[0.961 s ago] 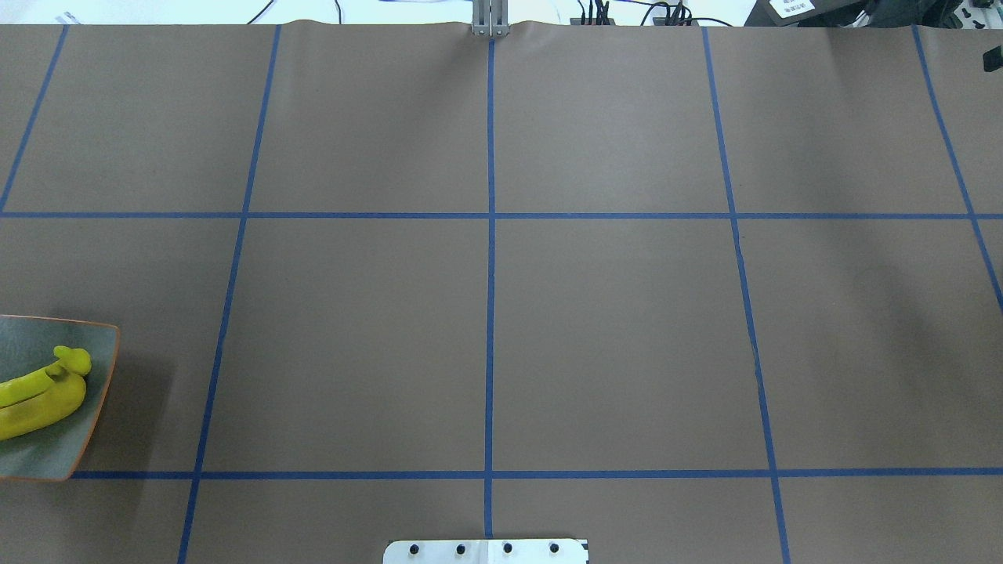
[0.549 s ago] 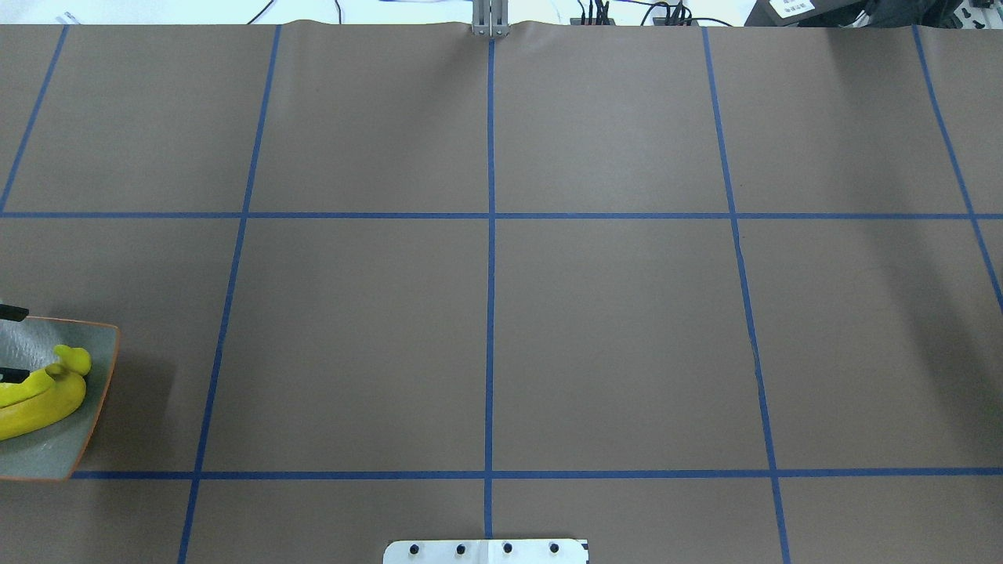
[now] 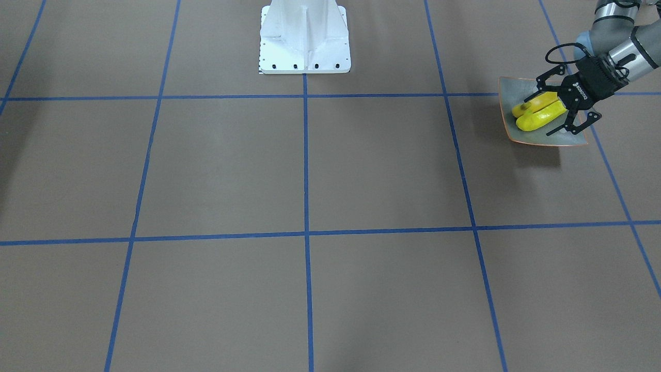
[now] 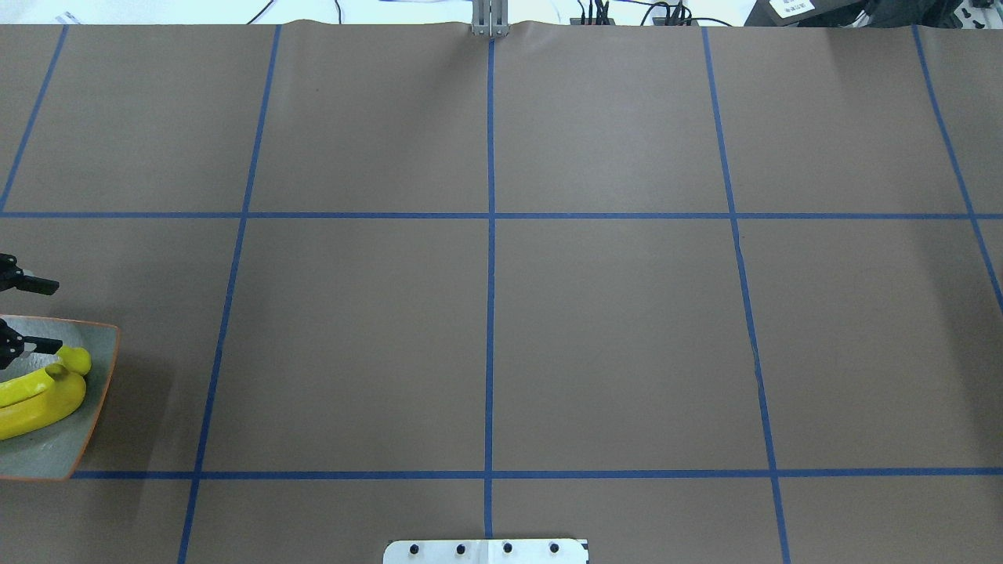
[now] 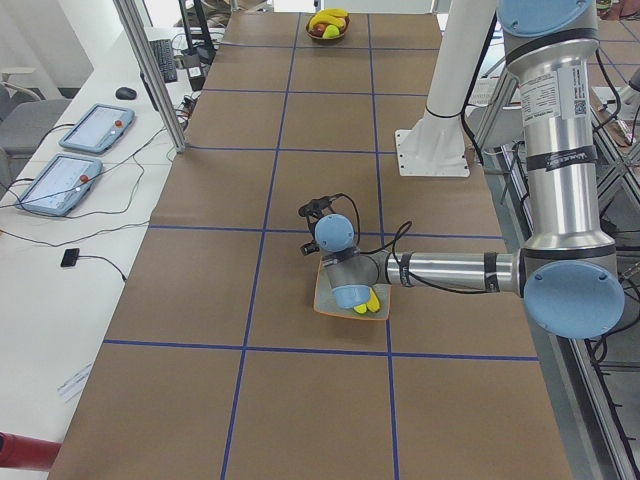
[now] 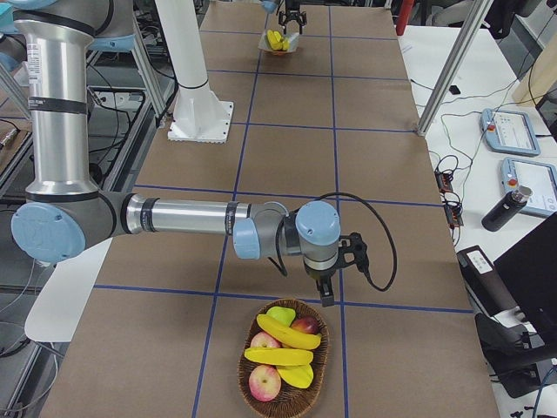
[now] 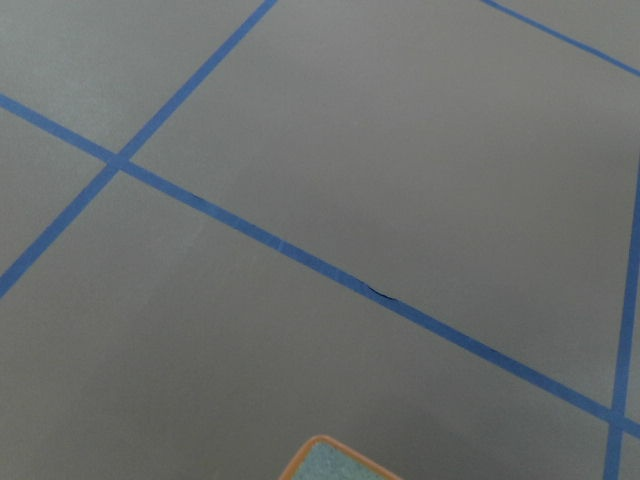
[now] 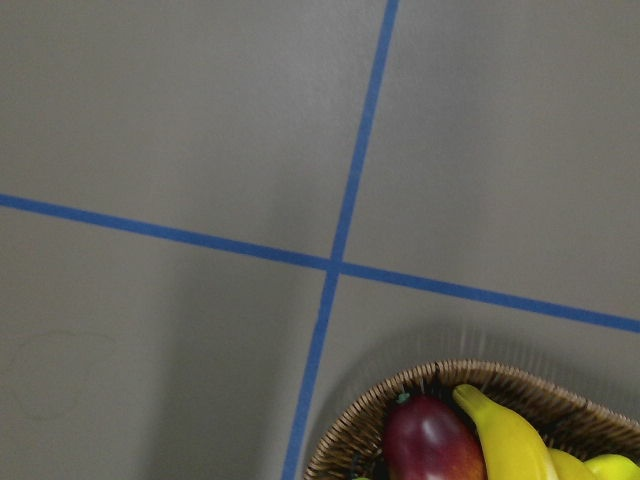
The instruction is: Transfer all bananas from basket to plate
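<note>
Two bananas (image 3: 532, 122) are shown on the plate (image 3: 507, 95) at two o'clock, below and beside the left gripper (image 3: 540, 114), fingers spread. They are well clear of the fingers. More lie in the basket (image 6: 324, 348) by the right gripper (image 6: 327, 294), which is open.

Soft, even light falls from above on my table (image 4: 611, 337), and nothing is blown out. The plate (image 3: 532, 136) throws a blurred shadow toward the front-facing camera. A dim band lies beside the basket (image 8: 500, 382) in my right wrist view. Both wrist views look greyer and slightly soft. The side views seem to bend uprights near their edges, perhaps from lens distortion.
</note>
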Available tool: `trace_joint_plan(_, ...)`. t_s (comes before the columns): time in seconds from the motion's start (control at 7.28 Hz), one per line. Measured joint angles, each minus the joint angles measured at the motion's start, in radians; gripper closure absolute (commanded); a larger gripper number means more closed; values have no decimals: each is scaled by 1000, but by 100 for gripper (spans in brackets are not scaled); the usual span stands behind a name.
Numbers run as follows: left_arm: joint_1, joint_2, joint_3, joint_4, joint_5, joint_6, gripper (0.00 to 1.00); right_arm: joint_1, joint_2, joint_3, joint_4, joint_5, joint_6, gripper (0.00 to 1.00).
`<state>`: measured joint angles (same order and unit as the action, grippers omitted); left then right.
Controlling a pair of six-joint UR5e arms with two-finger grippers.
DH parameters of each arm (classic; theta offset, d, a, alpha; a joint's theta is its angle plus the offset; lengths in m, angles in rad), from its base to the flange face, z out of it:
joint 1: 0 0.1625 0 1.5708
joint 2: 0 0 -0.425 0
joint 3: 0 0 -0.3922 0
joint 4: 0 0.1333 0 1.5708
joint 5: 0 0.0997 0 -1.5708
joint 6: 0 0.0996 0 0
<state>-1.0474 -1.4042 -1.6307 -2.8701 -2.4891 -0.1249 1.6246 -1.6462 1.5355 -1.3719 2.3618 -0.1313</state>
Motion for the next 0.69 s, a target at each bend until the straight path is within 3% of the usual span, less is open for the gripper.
trace_joint_plan(0.27, 0, -7, -1, 0, 0, 0, 0, 4, -34, -62, 113, -2, 164, 8)
trace_joint_plan(0.41, 0, -10, -2, 0, 0, 0, 0, 4, -65, -76, 208, -6, 297, 14)
trace_joint_plan(0.69, 0, -15, -4, -1, -1, 0, 0, 4, -115, -91, 378, -23, 549, 18)
